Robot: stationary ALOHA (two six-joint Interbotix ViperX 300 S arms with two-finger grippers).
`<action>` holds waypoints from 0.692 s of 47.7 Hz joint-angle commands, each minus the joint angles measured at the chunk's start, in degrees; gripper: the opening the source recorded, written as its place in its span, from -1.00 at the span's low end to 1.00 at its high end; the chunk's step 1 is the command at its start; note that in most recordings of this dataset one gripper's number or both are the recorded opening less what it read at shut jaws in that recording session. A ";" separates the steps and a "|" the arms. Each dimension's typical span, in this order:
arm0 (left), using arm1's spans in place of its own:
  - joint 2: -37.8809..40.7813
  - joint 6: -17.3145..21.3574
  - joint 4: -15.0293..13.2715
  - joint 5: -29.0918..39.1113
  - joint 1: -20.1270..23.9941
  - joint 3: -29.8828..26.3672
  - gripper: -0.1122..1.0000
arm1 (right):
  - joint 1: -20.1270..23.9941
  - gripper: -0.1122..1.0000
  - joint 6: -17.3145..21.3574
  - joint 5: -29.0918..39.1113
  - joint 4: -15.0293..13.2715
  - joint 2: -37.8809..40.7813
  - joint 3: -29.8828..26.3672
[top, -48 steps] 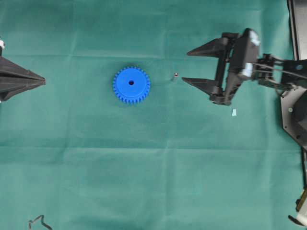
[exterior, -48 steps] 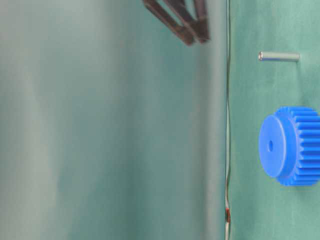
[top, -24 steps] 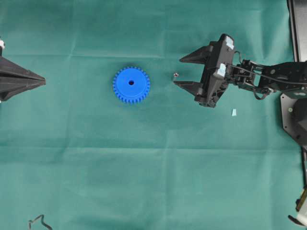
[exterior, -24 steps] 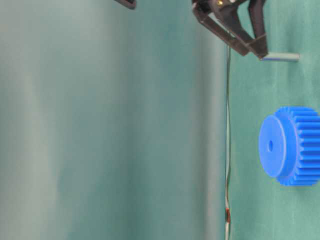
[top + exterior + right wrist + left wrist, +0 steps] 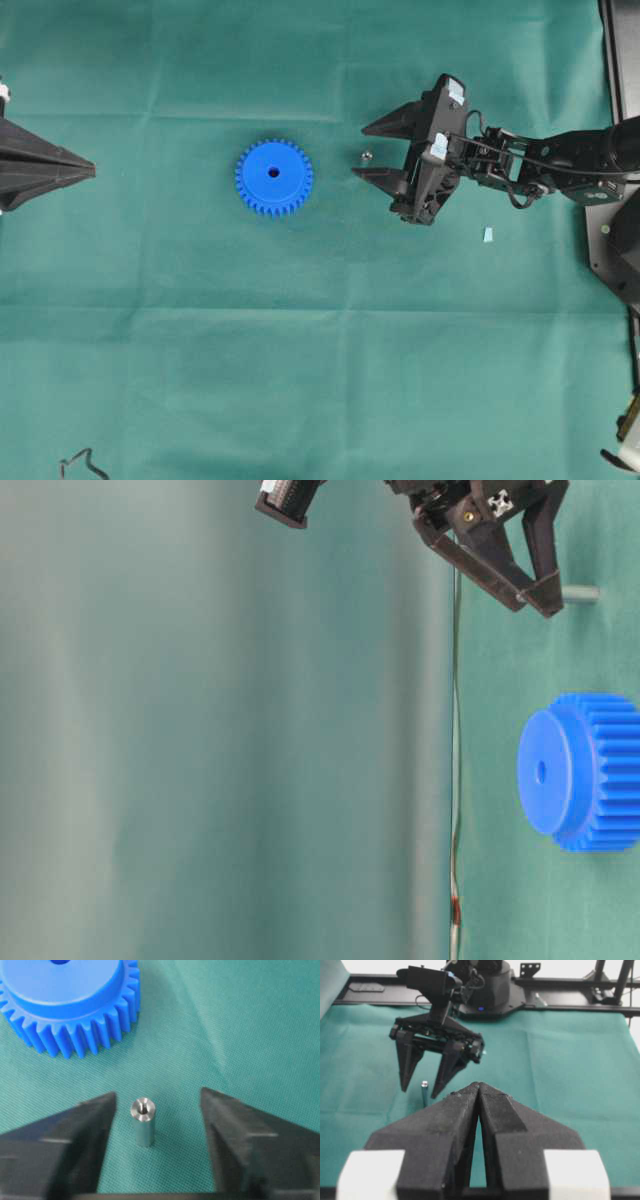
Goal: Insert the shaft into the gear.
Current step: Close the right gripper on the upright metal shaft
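Upright on the green worktop (image 5: 330,330), the shaft (image 5: 142,1121) stands just beside the gear (image 5: 274,177), on the gear's side toward the right arm, a strip of bare cloth between them. The right gripper (image 5: 157,1110) is lowered around the shaft with its jaws apart, one fingertip (image 5: 102,1107) on each side of the pin and neither touching it; the shaft sits nearer one finger than the other. From the left wrist view the shaft (image 5: 424,1091) shows between those two dark fingers. The gear lies flat, centre hole facing up. Well apart from the gear, on its far side from the shaft, the left gripper (image 5: 90,171) hovers with its jaws pressed together, holding nothing.
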 commanded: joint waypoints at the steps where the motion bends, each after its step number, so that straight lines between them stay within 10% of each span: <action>1: 0.18 0.00 0.09 -0.09 -0.09 -1.41 -0.79 | 0.35 0.24 0.35 0.18 0.18 -0.70 -0.35; 11: 0.18 0.00 0.18 -0.09 -0.09 -1.32 -0.79 | 0.53 -0.47 0.53 0.09 0.18 -0.70 -0.62; 33: 0.18 -0.09 0.18 0.18 -0.09 -1.41 -0.79 | 0.62 -0.48 0.26 2.46 0.18 -3.34 -0.97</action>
